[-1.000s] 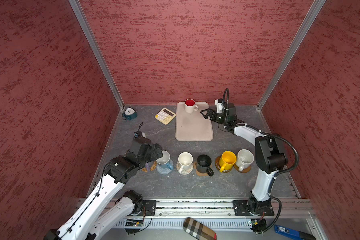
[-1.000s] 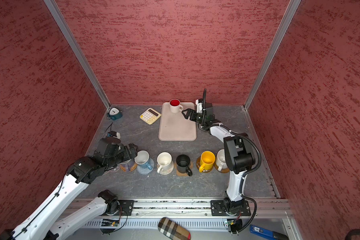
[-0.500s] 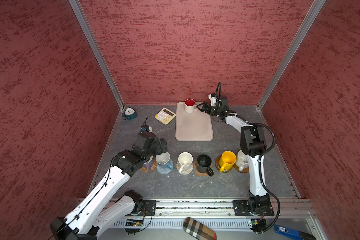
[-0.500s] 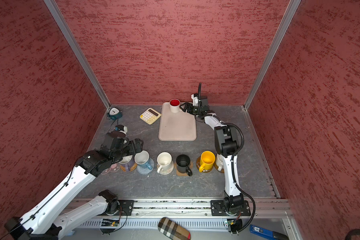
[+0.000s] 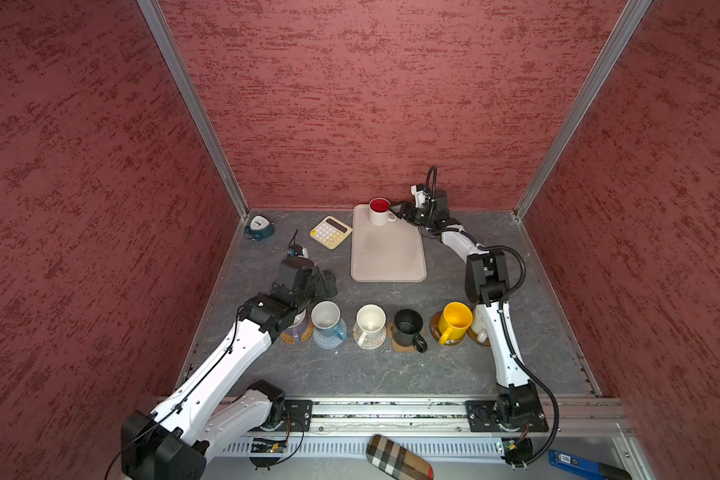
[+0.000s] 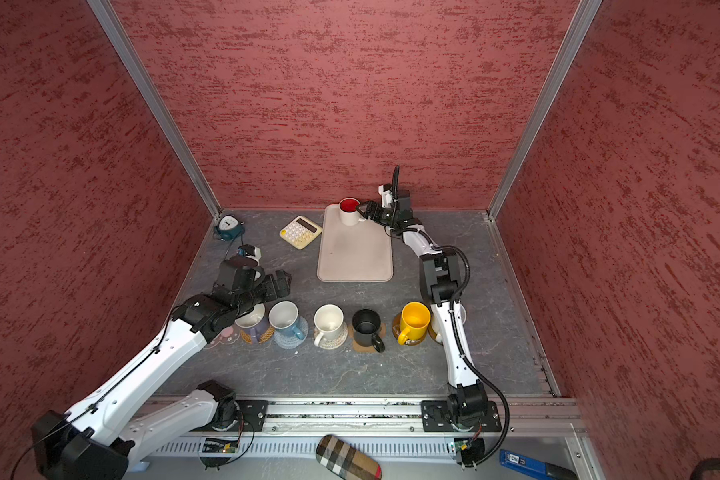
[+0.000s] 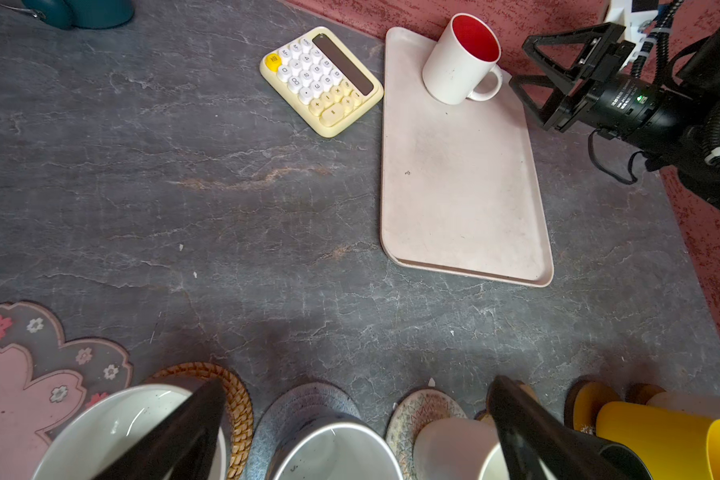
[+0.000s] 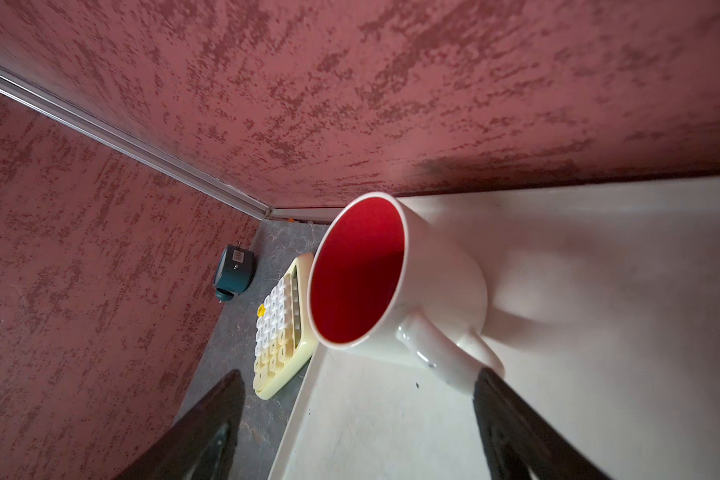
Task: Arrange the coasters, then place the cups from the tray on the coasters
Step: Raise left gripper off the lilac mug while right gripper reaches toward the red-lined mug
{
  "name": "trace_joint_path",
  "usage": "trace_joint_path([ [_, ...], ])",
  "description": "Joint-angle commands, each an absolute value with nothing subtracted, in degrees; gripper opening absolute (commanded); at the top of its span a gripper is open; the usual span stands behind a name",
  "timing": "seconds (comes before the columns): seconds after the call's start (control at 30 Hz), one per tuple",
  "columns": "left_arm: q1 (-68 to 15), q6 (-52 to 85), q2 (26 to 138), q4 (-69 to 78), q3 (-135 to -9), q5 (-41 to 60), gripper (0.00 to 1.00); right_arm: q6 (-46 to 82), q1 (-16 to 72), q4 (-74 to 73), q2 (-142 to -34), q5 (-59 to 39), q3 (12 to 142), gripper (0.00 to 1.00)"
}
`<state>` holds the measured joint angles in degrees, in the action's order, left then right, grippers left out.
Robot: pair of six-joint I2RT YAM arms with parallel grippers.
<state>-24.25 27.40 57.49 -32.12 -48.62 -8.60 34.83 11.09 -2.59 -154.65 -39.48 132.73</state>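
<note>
A white cup with a red inside stands at the far end of the beige tray. My right gripper is open just right of its handle, one fingertip beside the handle's end. Near the front is a row of cups on coasters: lavender, blue, cream, black, yellow and a white one half hidden by the right arm. The pink flower coaster lies bare at the row's left end. My left gripper hangs open and empty over the lavender and blue cups.
A yellow calculator lies left of the tray and a teal alarm clock sits in the far left corner. Red walls close in three sides. A plaid case and a blue tool lie in front of the rail.
My right gripper has moved left from beside the tray to the red-inside cup's handle, and its jaws have narrowed a little. The left gripper has drawn slightly back from the lavender cup.
</note>
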Motion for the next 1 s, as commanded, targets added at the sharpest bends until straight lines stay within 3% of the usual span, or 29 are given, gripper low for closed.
trace_joint_path([
  [0.0, -23.33, 26.12, 58.4, -28.85, -47.6, -7.06, 1.0, 37.56, 10.87, -7.53, -157.33, -40.43, 136.3, 0.87],
  [0.47, -21.02, 25.84, 61.03, -26.89, -46.01, -4.93, 0.99, 37.43, 10.88, -9.42, -160.67, -41.94, 139.48, 0.86],
  [0.97, -20.87, 27.64, 56.84, -28.46, -43.95, -5.54, 1.0, 32.52, 12.24, -13.09, -152.62, -44.43, 125.86, 0.85],
])
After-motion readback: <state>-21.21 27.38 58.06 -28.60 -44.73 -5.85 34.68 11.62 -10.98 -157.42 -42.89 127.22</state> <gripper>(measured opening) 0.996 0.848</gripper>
